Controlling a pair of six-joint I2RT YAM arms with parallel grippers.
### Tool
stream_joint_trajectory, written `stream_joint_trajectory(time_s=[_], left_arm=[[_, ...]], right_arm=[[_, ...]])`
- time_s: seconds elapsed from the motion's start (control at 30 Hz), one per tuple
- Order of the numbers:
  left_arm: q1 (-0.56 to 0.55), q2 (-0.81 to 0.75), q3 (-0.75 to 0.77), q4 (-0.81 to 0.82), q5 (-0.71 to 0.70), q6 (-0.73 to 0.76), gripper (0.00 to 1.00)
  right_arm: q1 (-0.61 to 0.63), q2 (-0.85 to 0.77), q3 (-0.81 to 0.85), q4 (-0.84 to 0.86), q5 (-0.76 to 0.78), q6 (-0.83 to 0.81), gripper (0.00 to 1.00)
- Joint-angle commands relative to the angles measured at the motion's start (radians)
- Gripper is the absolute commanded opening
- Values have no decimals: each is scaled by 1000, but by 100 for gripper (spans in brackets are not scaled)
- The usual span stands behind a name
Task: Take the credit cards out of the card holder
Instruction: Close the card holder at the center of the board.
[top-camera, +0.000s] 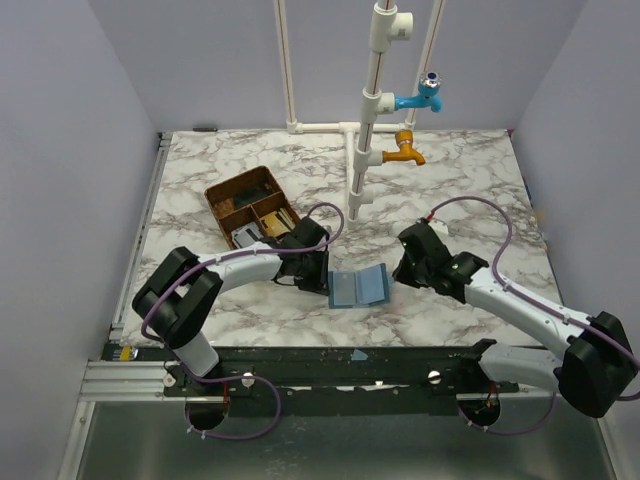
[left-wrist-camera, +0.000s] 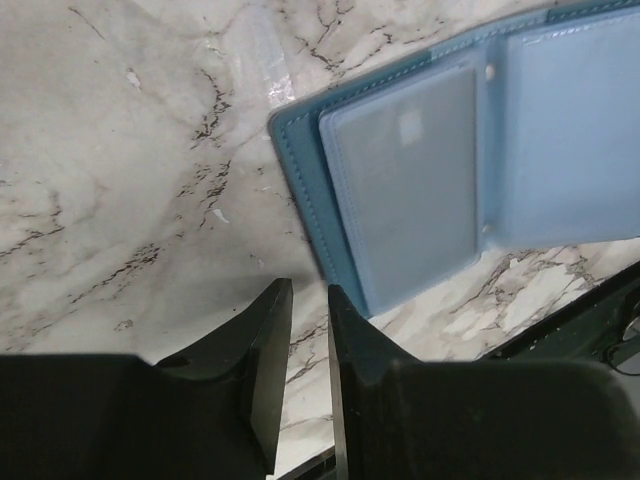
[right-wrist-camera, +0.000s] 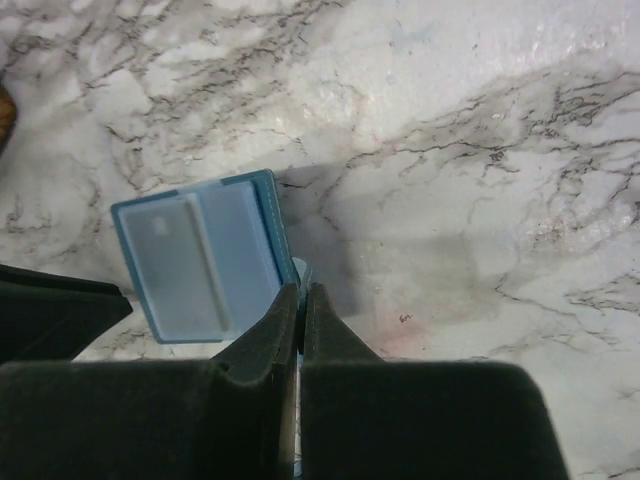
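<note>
With the right hand (right-wrist-camera: 300, 290) pinched shut on its right cover edge, I steady the card holder (top-camera: 357, 287), which lies open on the desk (top-camera: 470, 180), near centre, between both arms. The left hand (left-wrist-camera: 308, 290), narrowly parted and empty, should nip a credit card (left-wrist-camera: 405, 180) at its left edge and draw it out flat. The cover is blue and stitched, with pale grey contents behind clear sleeves.

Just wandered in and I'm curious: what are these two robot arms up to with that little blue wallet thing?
Two arms are working on a blue card holder lying open on the marble table. The right gripper is shut on the holder's edge, apparently pinning it. The left gripper, fingers slightly apart and empty, sits by the opposite edge. The cards are still in their sleeves.
</note>
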Motion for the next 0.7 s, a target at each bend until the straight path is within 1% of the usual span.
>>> stream_joint_trajectory(time_s=[0.0, 0.1, 0.3, 0.53, 0.67], left_arm=[[-14, -3, 25, 17, 38, -10, 22], [-18, -11, 25, 18, 38, -14, 19], [-17, 26, 12, 61, 66, -40, 10], [-18, 63, 13, 93, 83, -56, 3], [-17, 82, 21, 102, 88, -58, 1]], right_arm=[[8, -45, 61, -67, 59, -43, 1], [7, -43, 101, -76, 51, -63, 1], [16, 11, 142, -30, -32, -75, 1], [79, 103, 158, 56, -73, -13, 1], [126, 158, 170, 113, -89, 30, 1]])
